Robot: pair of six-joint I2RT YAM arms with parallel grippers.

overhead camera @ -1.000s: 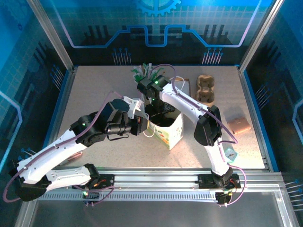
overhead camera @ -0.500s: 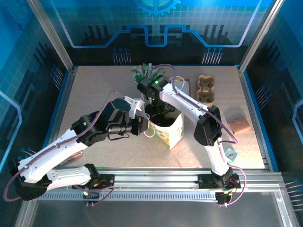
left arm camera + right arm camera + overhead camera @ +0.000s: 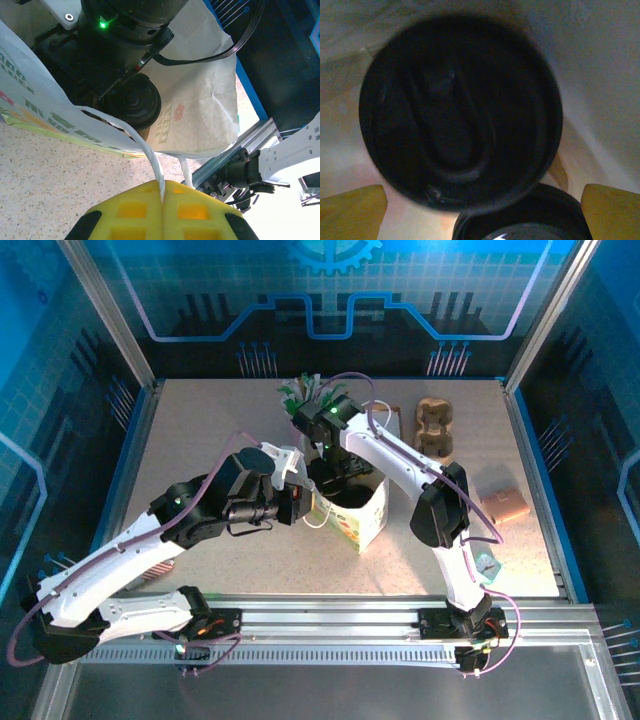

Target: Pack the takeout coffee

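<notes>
Takeout coffee point(image 3: 460, 115), seen from above as a black round plastic lid with the paper cup's side hidden beneath it, is found inside the white printed paper bag point(image 3: 368, 525), which stands near the middle of the speckled table point(image 3: 200, 430). Over the last second the right arm's wrist has been drawn slightly up and back from the bag's mouth, while the bag itself has not been moved. The right gripper point(image 3: 480, 212) is spread wide, its yellow fingertips point(image 3: 351, 210) parted to either side of the lid and not pressed against it. The cup is therefore judged to have been released and left in place. The left gripper point(image 3: 162, 212) is clenched on the bag's white cord handle point(image 3: 150, 160), by which the mouth is kept open. The packing is judged nearly finished: only the withdrawal of the right arm and the letting go of the handle seem to remain.

Counted from largest to smallest:
- two arms
- one bag
- one brown moulded cardboard cup carrier point(image 3: 435, 428), beyond the bag to its right
- one brownish flat square piece point(image 3: 503, 502), nearer the table's right edge
- one plant with green and whitish leaves, behind the bag
- one lidded coffee

A second dark round rim point(image 3: 520, 227) is glimpsed below the lid in the right wrist view; what it is cannot be told.
</notes>
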